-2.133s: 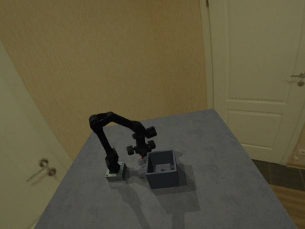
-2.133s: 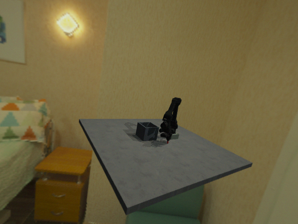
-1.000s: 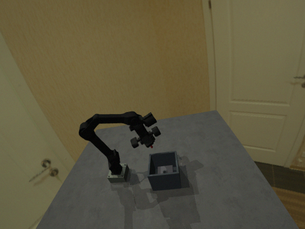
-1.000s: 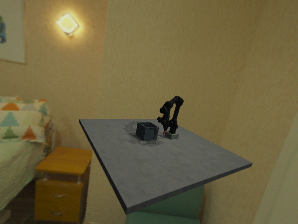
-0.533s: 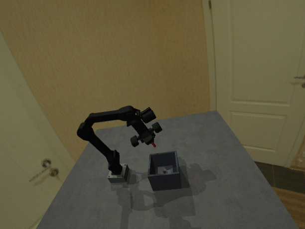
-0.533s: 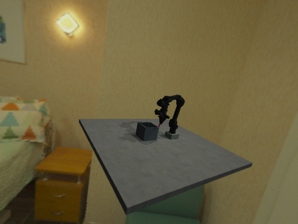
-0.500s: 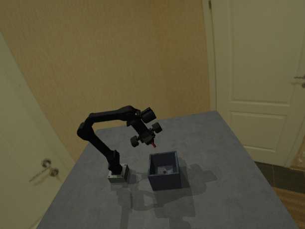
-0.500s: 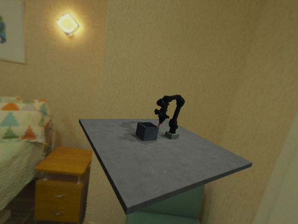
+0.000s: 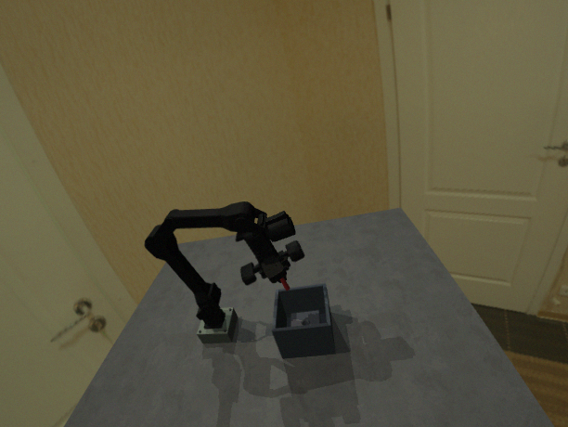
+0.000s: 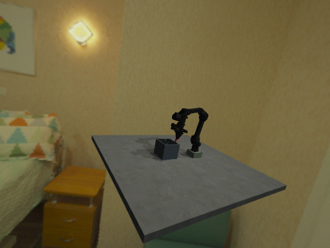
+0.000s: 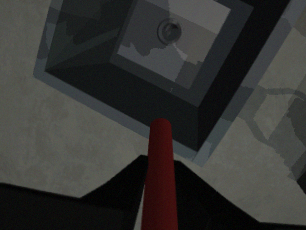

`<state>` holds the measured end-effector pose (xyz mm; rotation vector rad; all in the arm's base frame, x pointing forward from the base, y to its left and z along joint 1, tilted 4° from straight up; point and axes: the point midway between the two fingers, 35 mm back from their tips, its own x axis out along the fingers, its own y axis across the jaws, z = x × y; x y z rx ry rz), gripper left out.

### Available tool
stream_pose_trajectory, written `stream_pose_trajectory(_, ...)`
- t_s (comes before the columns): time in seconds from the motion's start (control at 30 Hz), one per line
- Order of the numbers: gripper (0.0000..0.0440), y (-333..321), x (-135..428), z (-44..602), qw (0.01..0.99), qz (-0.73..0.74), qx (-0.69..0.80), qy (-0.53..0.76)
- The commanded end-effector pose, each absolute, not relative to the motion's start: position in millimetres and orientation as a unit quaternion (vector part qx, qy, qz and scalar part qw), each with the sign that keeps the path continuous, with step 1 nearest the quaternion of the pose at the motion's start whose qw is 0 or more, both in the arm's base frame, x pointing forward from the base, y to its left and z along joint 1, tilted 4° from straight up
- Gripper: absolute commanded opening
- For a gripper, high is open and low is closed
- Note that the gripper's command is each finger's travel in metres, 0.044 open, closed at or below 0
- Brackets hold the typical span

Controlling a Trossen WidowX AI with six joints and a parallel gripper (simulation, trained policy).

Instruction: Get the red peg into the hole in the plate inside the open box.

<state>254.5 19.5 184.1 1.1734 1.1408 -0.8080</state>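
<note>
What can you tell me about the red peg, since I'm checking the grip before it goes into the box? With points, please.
The red peg (image 9: 285, 283) (image 10: 176, 140) (image 11: 161, 170) is a slim, plain rod with a rounded free end and a smooth-looking surface; its material is unclear. The gripper (image 9: 281, 280) (image 10: 177, 138) (image 11: 158, 165) is shut on it. It tilts, its free end beside the box's rim; whether they touch is unclear.

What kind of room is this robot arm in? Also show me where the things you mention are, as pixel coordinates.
Probably a bedroom: there's what looks like a bed (image 10: 20, 178) with a triangle-patterned pillow (image 10: 18, 135), a wooden nightstand (image 10: 75, 180) beside it, and a glowing wall lamp (image 10: 81, 32) above.
</note>
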Motion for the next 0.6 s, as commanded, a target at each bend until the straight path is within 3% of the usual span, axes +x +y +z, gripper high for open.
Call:
stream_pose_trajectory(0.0,0.0,10.4,257.6,183.3,0.61,-0.359,0.505,0.494)
stream_pose_trajectory(0.57,0.0,-23.5,274.3,165.6,0.591,-0.383,0.498,0.506)
